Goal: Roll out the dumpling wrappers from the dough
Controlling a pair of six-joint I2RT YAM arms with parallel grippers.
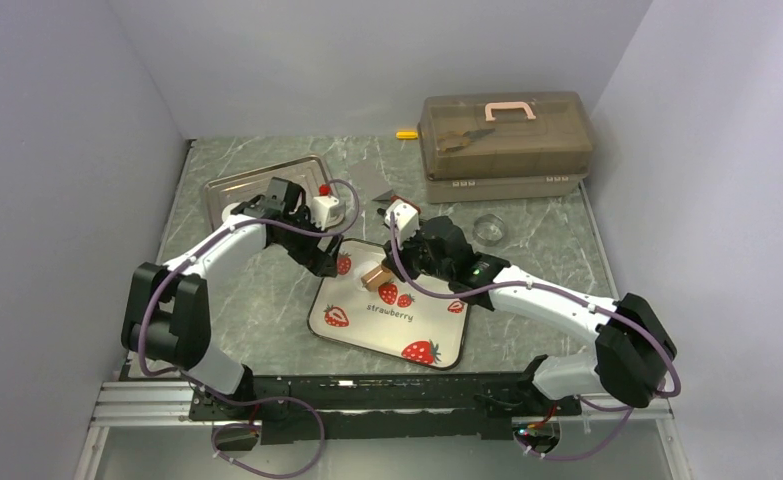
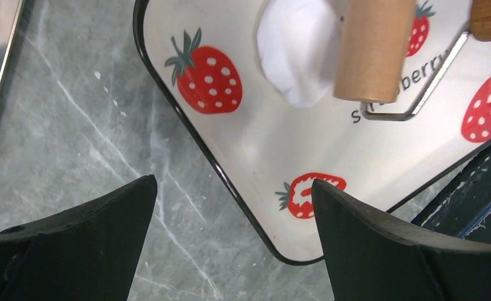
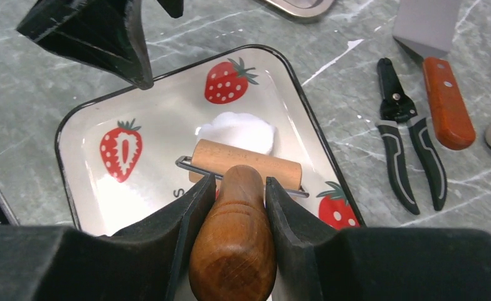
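My claw (image 2: 232,185) hangs wide open, nothing between its black fingers (image 2: 92,238), above a rounded corner of the strawberry plate (image 2: 255,144) on the grey marbled counter (image 2: 73,138). A white patch of dough (image 2: 293,50) lies on the plate, and the wooden roller (image 2: 371,50) covers its right side.

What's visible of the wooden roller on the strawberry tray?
The wooden roller is a pastry type: a short pale-wood barrel on a bent metal wire yoke, with a darker, glossy handle. The right tool is clamped on the handle, gripping it from both sides. The barrel lies crosswise on the strawberry tray, against the white dough's near edge.
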